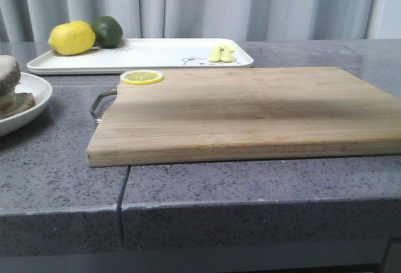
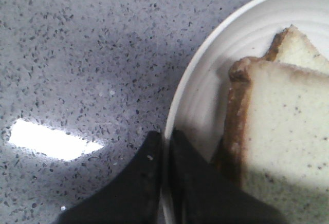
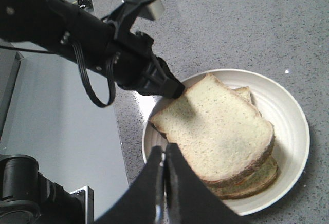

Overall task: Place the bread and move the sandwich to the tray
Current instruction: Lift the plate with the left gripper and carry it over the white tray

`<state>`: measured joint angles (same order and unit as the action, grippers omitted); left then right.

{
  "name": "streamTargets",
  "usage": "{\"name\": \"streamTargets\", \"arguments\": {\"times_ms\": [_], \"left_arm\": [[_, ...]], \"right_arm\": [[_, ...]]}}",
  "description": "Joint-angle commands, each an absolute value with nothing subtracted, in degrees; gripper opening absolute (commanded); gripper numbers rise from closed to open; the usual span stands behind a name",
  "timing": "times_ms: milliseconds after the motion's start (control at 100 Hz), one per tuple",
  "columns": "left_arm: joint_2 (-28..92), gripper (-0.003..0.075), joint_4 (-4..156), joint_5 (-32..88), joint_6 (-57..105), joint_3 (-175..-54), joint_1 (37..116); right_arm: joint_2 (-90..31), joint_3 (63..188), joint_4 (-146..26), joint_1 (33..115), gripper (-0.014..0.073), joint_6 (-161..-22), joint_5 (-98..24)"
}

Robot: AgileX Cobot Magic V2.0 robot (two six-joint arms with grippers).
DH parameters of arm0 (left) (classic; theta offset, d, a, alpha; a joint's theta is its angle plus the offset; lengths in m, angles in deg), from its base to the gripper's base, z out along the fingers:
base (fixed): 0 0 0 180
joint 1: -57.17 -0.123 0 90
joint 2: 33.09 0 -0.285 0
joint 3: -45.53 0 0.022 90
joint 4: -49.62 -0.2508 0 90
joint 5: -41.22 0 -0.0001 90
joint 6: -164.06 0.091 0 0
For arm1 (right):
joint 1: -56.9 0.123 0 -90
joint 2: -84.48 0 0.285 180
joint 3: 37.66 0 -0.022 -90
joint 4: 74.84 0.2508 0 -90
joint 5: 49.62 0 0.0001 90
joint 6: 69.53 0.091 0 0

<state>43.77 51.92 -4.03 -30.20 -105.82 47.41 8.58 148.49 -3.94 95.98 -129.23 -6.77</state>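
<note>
The bread (image 3: 216, 129) lies on top of the stack in the round white dish (image 3: 293, 131), so the placing step looks done and the sandwich (image 1: 9, 88) now waits to be carried to the tray (image 1: 156, 54). It sits at the left edge of the tabletop (image 1: 56, 173), well apart from the tray at the back.

The left gripper (image 2: 165, 147) has its jaws narrow, nearly touching, straddling the dish rim; whether they pinch the rim I cannot tell. In the right wrist view that gripper's tip meets the dish edge beside the bread. The right gripper (image 3: 164, 157) hovers above the near rim, jaws pressed together and holding nothing.

Next, I judge, one arm must take a firm hold of the dish rim and lift it level, or the top slice may slide.

The tray holds a lemon (image 1: 71, 37), a lime (image 1: 108, 30) and a small pale-yellow item (image 1: 222, 53). A lemon slice (image 1: 141, 77) rests on the wooden cutting board (image 1: 250, 113).
</note>
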Motion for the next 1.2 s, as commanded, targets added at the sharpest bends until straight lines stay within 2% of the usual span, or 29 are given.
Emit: {"name": "streamTargets", "arguments": {"times_ms": [0, 290, 570, 930, 1190], "left_arm": [[41.6, -0.0020, 54.3, -2.8, -29.3, -109.8, 47.1], [42.9, -0.0020, 70.5, -2.5, -22.0, -119.2, 47.1], [49.6, -0.0020, 83.2, -1.1, -17.5, -128.4, 47.8], [68.2, -0.0020, 86.8, 3.3, -16.5, -144.0, 57.6], [83.1, -0.0020, 88.2, 2.6, -16.6, -158.9, 61.2]], "right_arm": [[5.2, 150.3, -0.7, 95.7, -0.0062, -129.8, -6.8], [3.2, 150.2, -1.0, 95.7, -0.0062, -129.8, -6.9], [-2.8, 150.2, -3.5, 95.7, -0.0062, -129.8, -7.0], [-13.0, 150.2, -5.9, 95.7, -0.0062, -129.8, -7.0], [-17.9, 150.2, -5.9, 95.7, -0.0062, -129.7, -6.8]]}}
